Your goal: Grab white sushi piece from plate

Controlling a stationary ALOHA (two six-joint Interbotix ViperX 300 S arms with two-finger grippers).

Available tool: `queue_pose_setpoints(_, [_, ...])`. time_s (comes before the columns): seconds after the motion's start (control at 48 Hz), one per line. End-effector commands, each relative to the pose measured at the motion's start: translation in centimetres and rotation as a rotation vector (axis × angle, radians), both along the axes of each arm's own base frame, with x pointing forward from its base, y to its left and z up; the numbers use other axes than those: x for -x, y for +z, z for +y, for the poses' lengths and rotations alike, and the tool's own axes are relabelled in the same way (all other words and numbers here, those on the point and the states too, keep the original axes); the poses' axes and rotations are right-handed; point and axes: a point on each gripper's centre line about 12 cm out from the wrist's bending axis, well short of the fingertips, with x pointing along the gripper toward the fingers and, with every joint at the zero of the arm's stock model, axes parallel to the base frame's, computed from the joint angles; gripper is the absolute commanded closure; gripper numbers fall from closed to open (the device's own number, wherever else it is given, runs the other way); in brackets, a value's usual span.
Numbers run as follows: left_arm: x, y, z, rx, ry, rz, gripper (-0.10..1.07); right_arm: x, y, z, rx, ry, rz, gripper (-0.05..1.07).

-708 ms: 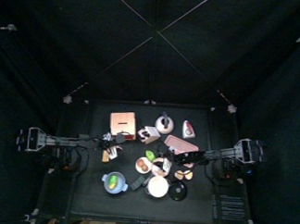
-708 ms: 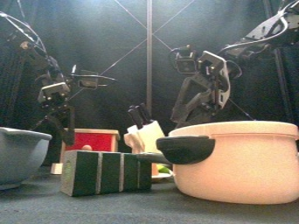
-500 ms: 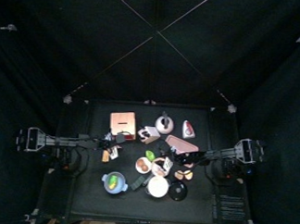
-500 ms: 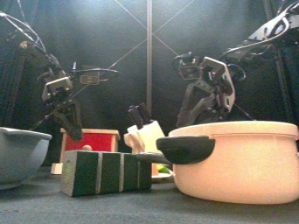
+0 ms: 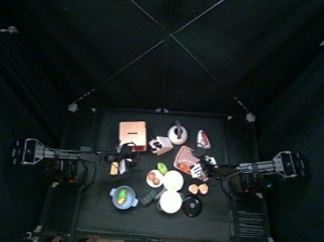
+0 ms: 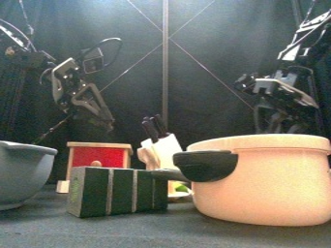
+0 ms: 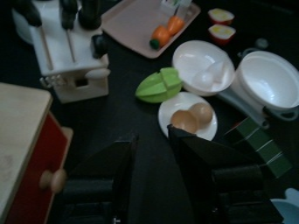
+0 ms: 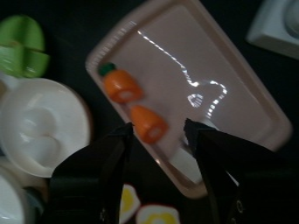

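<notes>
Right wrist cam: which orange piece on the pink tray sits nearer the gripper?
The plain orange piece between the right gripper's jaw tips; the other orange piece, green-topped, lies farther along the pink tray.

We see a robot lab test pen: black curtains [image 5: 260,56] enclose a small black surface [image 5: 95,206] crowded with toy kitchenware like a knife block [image 7: 65,44].

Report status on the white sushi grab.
Left gripper open, empty. Right gripper open above the pink tray. White sushi piece on tray, not gripped. Orange pieces close beside it.
</notes>
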Motion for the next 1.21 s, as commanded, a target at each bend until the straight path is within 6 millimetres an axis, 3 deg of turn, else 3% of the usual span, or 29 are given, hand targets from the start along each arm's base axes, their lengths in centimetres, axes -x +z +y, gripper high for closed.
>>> queue_pose_setpoints(0.0, [-0.4,0.9,-0.2,0.003,-0.013,-0.065,0.22,1.0,0.6,0.9,-0.009,0.002,0.013,0.17])
queue_pose_setpoints(0.125, [-0.4,0.8,-0.2,0.007,-0.010,-0.066,0.22,2.2,0.2,1.8,-0.037,0.015,0.031,0.17])
queue_pose_setpoints(0.417, [-0.2,0.5,-0.2,0.010,-0.008,-0.056,0.22,6.0,-1.4,1.9,-0.087,-0.079,0.175,0.17])
queue_pose_setpoints(1.188, [0.0,-0.1,-0.1,0.040,0.016,-0.039,0.22,7.1,-4.2,-0.3,-0.026,-0.053,0.141,0.17])
